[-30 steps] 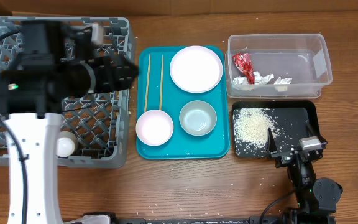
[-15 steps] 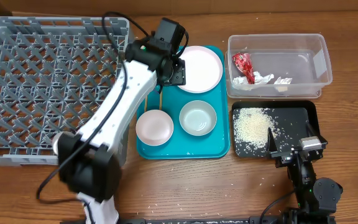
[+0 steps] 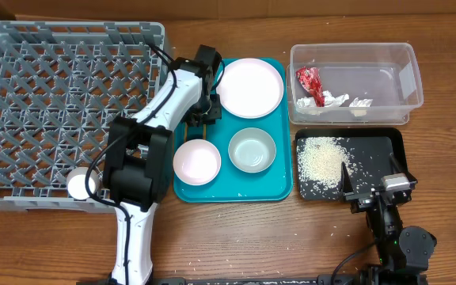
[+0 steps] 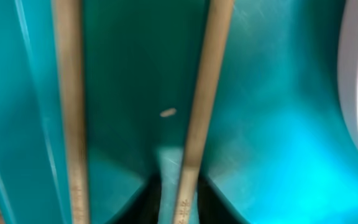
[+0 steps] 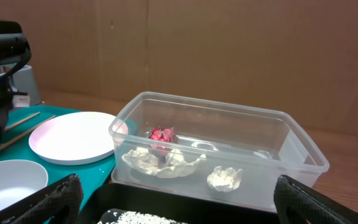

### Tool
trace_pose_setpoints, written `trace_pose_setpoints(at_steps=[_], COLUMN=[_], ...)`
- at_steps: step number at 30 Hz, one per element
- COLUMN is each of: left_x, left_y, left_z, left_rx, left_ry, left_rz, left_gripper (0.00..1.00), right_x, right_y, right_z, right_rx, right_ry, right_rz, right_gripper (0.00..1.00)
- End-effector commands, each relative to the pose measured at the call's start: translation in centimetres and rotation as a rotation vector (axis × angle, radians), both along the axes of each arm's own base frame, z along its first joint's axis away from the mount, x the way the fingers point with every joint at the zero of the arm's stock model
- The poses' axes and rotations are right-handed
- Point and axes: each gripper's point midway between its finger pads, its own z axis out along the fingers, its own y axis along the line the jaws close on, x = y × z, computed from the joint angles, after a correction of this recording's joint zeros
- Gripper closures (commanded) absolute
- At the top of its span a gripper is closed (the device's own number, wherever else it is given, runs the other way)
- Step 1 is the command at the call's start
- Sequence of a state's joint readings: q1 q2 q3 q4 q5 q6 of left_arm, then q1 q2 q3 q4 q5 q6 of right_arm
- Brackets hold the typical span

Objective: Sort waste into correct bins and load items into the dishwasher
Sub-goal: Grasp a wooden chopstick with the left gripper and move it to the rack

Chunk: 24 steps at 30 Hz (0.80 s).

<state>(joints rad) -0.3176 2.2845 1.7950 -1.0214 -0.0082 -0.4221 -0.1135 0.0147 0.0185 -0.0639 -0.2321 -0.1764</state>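
Overhead: the left arm has swung off the dish rack (image 3: 46,79) in the last second and now reaches down at the 11 o'clock corner of the teal tray (image 3: 283,194), so the left claw (image 3: 203,115) sits over the spot where the chopsticks lie. The arm hides them here, and the claw's state cannot be read from above. The white cup (image 3: 80,184) sits at the rack's 6 o'clock edge, as before. The plate (image 3: 249,87), pink bowl (image 3: 196,162) and grey-green bowl (image 3: 252,150) are unmoved on the tray. Judgement: the chopsticks are the next load for the rack. The right claw (image 3: 373,188) is parked at 5 o'clock on the desk (image 3: 236,237), by the black tray (image 3: 394,138) holding rice (image 3: 321,161). The red wrapper (image 3: 308,81) lies in the clear tub (image 3: 355,47).

Left wrist: this view adds what overhead lacks. The fingers are nearly shut, one on each side of the centre chopstick (image 4: 199,118) and not yet closed on it. The second chopstick (image 4: 67,112) lies apart at 9 o'clock, outside the fingers. A stray grain (image 4: 168,112) lies between the two.

Right wrist: the right claw's fingers are wide apart and hold nothing. Side-on, the tub shows white scraps (image 5: 224,177) beside the wrapper, and the left arm stands at 9 o'clock.
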Motion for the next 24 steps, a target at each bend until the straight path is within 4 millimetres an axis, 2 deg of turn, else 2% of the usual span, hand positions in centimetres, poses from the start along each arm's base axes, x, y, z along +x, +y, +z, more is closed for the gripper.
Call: trace_pose_setpoints(at_steps=[1,2,4,7,10,11,13,14,15,18,24], left_x=[-0.1,0.2,0.8,2.0,2.7,2.8,2.3,1.6,1.1,0.0,-0.8], left_y=[0.1,0.0,-0.2,1.0,3.3,4.8,7.7,9.9,11.3,14.3,14.0], left_z=[-0.7,0.0,3.1,8.9,14.5,16.6,18.4,18.7,18.6,17.3,13.1], left_rx=[-0.042,-0.068,-0.138,-0.175,-0.148,-0.108,-0.010,0.084,0.143,0.269,0.239], left_ry=[0.040,0.037,0.018,-0.057,-0.171,-0.221,-0.257,-0.243,-0.222,-0.140,-0.046], left_rz=[-0.033,-0.036,-0.023,-0.002,-0.018,-0.013,0.015,0.035,0.041,0.005,-0.131], left_gripper=[0.96,0.96,0.96,0.96,0.96,0.96,0.96,0.96,0.96,0.96,0.96], right_x=[0.0,0.0,0.0,0.0,0.0,0.0,0.0,0.0,0.0,0.0,0.0], right_y=[-0.1,-0.1,-0.1,-0.1,-0.1,-0.1,-0.1,-0.1,-0.1,-0.1,-0.1], right_z=[-0.1,-0.1,-0.1,-0.1,-0.1,-0.1,-0.1,-0.1,-0.1,-0.1,-0.1], right_rx=[0.004,0.004,0.004,0.004,0.004,0.004,0.004,0.004,0.004,0.004,0.004], right_ry=[-0.007,-0.007,-0.007,-0.007,-0.007,-0.007,-0.007,-0.007,-0.007,-0.007,-0.007], right_rz=[-0.004,-0.004,-0.004,-0.004,-0.004,-0.004,-0.004,-0.004,-0.004,-0.004,-0.004], right_gripper=[0.00,0.00,0.00,0.00,0.00,0.00,0.00,0.00,0.00,0.00,0.00])
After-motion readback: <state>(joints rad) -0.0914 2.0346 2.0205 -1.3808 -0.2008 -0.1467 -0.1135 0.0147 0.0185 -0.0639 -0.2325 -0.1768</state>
